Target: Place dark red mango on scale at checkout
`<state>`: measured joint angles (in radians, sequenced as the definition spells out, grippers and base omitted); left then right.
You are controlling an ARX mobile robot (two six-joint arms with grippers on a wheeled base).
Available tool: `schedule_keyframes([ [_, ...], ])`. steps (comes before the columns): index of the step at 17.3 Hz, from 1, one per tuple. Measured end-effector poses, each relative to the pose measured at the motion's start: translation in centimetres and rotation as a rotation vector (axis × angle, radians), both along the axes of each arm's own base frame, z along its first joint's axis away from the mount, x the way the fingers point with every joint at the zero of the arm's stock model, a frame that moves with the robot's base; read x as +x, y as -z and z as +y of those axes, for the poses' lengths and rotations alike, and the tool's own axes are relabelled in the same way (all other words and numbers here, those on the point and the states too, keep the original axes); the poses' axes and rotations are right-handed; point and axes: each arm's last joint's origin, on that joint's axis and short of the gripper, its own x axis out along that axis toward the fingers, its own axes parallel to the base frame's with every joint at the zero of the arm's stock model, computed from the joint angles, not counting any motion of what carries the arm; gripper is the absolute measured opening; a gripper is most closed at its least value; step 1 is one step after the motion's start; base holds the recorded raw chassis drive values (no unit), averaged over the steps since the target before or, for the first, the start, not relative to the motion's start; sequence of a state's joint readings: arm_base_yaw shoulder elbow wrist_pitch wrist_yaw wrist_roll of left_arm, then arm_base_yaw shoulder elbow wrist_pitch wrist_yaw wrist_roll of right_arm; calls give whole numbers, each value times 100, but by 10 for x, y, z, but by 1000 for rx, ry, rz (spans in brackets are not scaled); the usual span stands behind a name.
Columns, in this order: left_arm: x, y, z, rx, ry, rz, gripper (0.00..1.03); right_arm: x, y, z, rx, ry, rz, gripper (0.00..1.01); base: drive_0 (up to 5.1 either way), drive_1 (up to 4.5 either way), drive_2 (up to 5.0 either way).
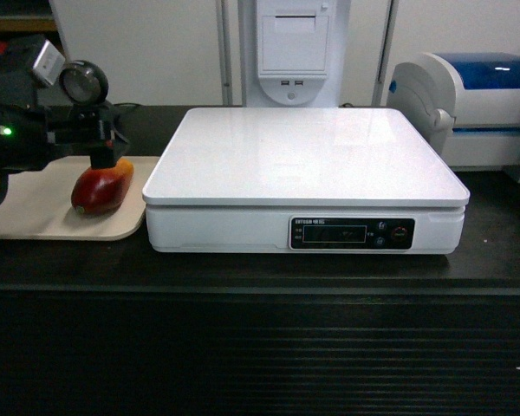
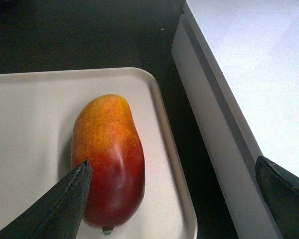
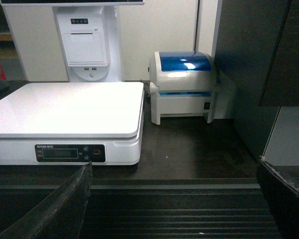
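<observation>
Dark checkout [image 1: 503, 260] counter, white scale [image 1: 305, 156], dark red mango [image 1: 101, 188] on beige tray [image 1: 35, 217], left hand [image 2: 172, 196] spread

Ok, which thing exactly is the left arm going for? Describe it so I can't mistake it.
Start from the big white scale on the dark checkout counter; left of it lies a flat beige tray. On that tray sits the dark red mango, an oval fruit with a yellow-orange end, the only fruit there, under the left tool.
</observation>
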<state>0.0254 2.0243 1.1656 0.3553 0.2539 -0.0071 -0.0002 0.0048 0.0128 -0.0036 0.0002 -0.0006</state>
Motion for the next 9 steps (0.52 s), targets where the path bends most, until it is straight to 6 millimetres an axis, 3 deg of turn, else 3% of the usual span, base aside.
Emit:
schedule_keyframes([
  [9, 42, 26, 10, 82, -46, 88, 98, 0, 0, 0, 0, 0, 0, 98, 0, 0, 0],
])
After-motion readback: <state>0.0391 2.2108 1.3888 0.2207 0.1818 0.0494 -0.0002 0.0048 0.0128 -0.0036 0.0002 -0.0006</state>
